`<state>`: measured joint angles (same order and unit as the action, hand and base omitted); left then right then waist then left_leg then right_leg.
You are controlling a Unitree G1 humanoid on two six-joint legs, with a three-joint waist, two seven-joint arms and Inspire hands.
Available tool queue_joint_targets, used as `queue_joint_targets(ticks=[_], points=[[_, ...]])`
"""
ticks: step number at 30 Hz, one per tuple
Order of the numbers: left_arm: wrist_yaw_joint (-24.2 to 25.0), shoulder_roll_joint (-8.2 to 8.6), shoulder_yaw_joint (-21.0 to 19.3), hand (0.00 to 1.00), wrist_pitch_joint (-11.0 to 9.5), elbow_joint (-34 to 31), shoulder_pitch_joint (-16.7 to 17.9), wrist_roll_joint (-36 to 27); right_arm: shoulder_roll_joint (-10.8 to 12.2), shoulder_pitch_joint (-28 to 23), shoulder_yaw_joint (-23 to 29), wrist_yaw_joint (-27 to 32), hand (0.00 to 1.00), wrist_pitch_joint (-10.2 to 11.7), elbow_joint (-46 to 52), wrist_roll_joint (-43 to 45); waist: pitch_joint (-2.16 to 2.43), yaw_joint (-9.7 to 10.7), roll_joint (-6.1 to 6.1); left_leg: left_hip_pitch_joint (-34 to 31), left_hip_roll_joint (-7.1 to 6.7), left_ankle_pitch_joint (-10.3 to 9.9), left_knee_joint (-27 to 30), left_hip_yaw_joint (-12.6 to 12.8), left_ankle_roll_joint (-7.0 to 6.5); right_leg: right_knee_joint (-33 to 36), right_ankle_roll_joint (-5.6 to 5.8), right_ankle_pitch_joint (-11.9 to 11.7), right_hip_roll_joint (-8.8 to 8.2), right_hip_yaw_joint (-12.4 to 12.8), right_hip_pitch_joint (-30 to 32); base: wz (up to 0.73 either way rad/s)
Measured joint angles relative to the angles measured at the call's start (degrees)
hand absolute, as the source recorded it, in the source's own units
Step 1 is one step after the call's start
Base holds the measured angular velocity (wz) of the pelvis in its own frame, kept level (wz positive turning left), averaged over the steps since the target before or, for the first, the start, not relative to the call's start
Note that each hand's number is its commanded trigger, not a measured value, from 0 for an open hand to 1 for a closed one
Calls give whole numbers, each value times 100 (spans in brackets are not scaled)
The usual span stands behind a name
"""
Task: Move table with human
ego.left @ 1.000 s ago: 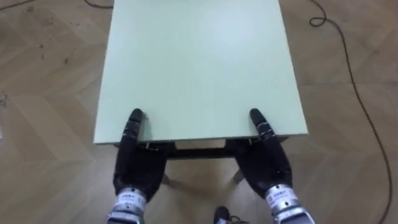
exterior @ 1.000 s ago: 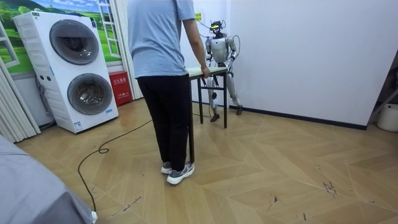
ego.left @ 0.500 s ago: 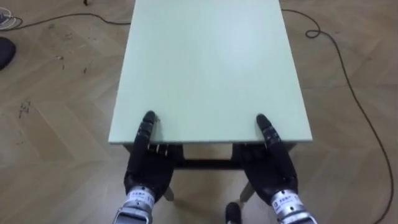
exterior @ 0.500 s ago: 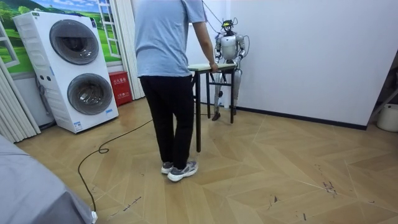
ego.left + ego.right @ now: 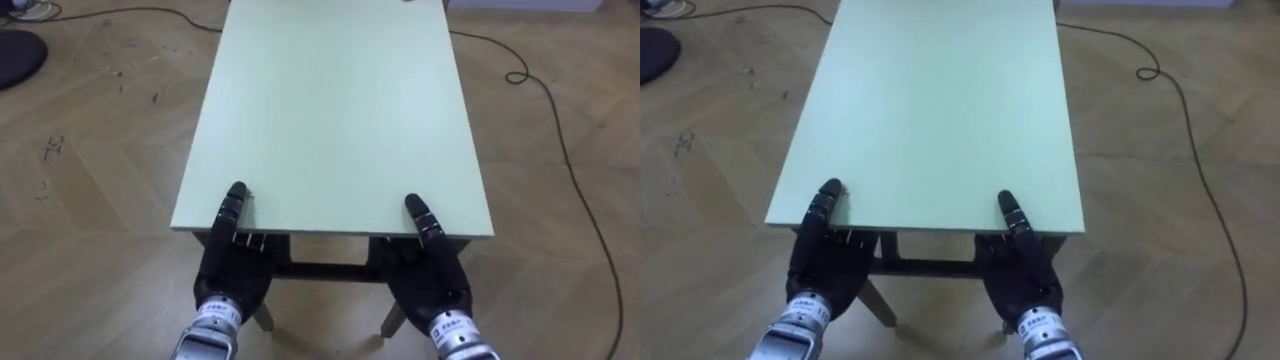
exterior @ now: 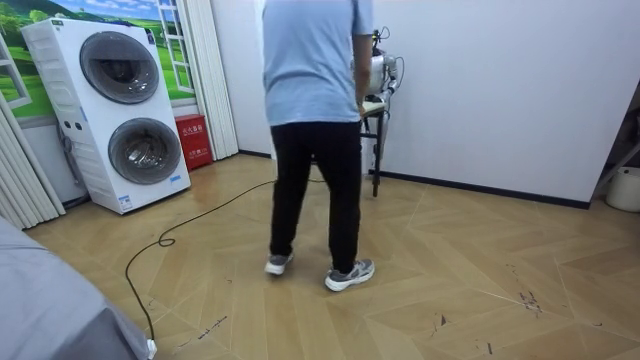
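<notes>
A pale green table [image 5: 335, 110] with dark legs stretches away from me in the eye views. My left hand [image 5: 232, 265] grips its near edge at the left, thumb on top and palm underneath. My right hand [image 5: 425, 270] grips the same edge at the right in the same way. In the room view a person [image 6: 315, 100] in a blue shirt stands mid-stride with their back to the camera. They hold the far end of the table [image 6: 374, 103] and cover most of it and of me. I stand close to the white wall.
A dark cable [image 5: 560, 120] snakes over the wooden floor right of the table. A dark round object [image 5: 15, 55] lies at the far left. Stacked washing machines [image 6: 120, 110] and a red box [image 6: 190, 140] stand at the room view's left.
The person has stepped toward the room view's right, and the table and I have moved that way, nearer the wall. Both hands keep their hold on the edge.
</notes>
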<state>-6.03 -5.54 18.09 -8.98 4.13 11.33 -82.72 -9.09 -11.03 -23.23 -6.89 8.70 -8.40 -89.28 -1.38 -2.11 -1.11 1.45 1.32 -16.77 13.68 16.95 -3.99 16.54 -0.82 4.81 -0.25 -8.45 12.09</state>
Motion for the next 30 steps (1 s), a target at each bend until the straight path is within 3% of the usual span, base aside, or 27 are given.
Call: queue_joint_targets(ticks=[4,7,8,9,10,11,12,13,14,15,16,18,25,30], points=[[1,-37,-4,100,-26,-27,41,-3,-35,5,-28,-5,100,15,3,-9,7,-13,30,16,59,2,3,-6,5,-252,-14,-38,47,-156,-171,13],[2,-110,-5,100,-33,-79,131,27,-43,-26,-110,-4,100,8,-9,-69,6,-14,32,23,103,39,117,9,85,-602,-21,-125,78,-180,-435,16],[2,-133,-15,100,-32,-78,173,28,-29,-41,-175,-4,100,9,-41,-79,-6,-11,57,-75,125,37,446,10,191,-737,-7,-158,4,-50,-581,22],[2,-160,-11,100,-22,-79,173,31,-15,-49,-210,-5,100,27,-65,-78,-72,-3,180,-440,129,1,1034,-97,367,-789,35,-186,-130,387,-669,36],[2,-173,-3,100,-22,-85,161,45,-30,-59,-228,-15,100,53,-65,-79,-79,22,194,-595,130,12,880,-309,397,-784,65,-206,-171,617,-664,86],[-1,-173,74,100,-1,-93,40,143,-35,-117,-159,-148,100,153,-65,-105,-74,154,201,-936,301,342,273,-611,366,-714,140,-176,-167,879,-514,80],[-2,-167,113,100,-34,-112,17,248,21,-132,-43,-161,100,147,-74,-115,-65,129,355,-1058,298,548,365,-403,312,-630,292,-87,-220,891,-372,58],[-2,-162,127,100,-55,-127,26,248,22,-136,-23,-161,100,118,-74,-113,-62,74,378,-1078,312,547,380,-329,310,-633,298,-88,-211,736,-356,0],[-2,-187,121,100,-45,-129,34,216,28,-136,-27,-161,100,117,-69,-98,-66,-14,374,-1074,303,540,443,-316,301,-690,282,-95,-215,388,-367,-16],[-2,-156,107,100,-56,-134,73,174,28,-120,-28,-161,100,115,-52,-53,-70,-65,304,-1062,293,538,492,-356,302,-676,252,-115,-236,85,-389,-16],[-2,-123,100,100,-57,-147,138,170,20,-114,-24,-161,100,123,-52,-41,-62,-134,218,-1017,279,535,484,-421,306,-672,235,-125,-243,-61,-456,-9],[-2,-31,106,100,-86,-147,219,167,-22,-105,-24,-158,100,126,-53,-42,-50,-147,123,-951,270,532,432,-486,311,-669,220,-102,-247,-137,-540,17],[-1,26,124,100,-92,-145,228,172,-102,-48,42,-141,100,43,-55,-18,-67,-151,57,-910,306,522,365,-472,329,-593,182,39,-225,-560,-733,36],[-2,43,132,100,-105,-141,254,115,-83,30,89,-51,100,20,-54,206,-65,-155,-107,-961,266,530,388,-489,312,-500,179,90,-286,-594,-724,15]])
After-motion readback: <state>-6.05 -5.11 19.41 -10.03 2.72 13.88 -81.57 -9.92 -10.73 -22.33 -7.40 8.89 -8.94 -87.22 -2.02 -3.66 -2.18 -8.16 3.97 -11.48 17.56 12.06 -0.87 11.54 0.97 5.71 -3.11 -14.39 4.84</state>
